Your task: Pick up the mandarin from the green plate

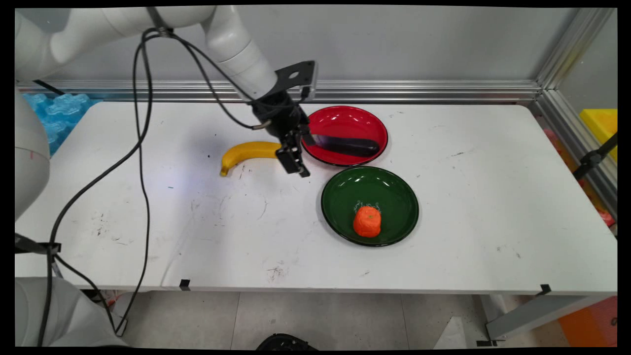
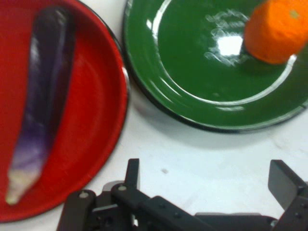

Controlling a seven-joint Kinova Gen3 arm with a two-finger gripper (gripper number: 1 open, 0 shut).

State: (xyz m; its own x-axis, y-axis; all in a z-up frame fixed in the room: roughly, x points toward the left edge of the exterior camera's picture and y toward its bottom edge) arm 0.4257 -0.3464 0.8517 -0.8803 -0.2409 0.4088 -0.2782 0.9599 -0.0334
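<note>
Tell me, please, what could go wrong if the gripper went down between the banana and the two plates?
The open gripper hangs close to the banana and the red plate; a move down might nudge the banana or clip that rim. The orange fruit stands loose on the green plate, so a bumped plate could topple it.

I saw even, bright overhead light; white glare sat on the green plate (image 2: 192, 96) and red plate (image 1: 345, 118). Shadows were soft. My hand view was slightly blurred.
</note>
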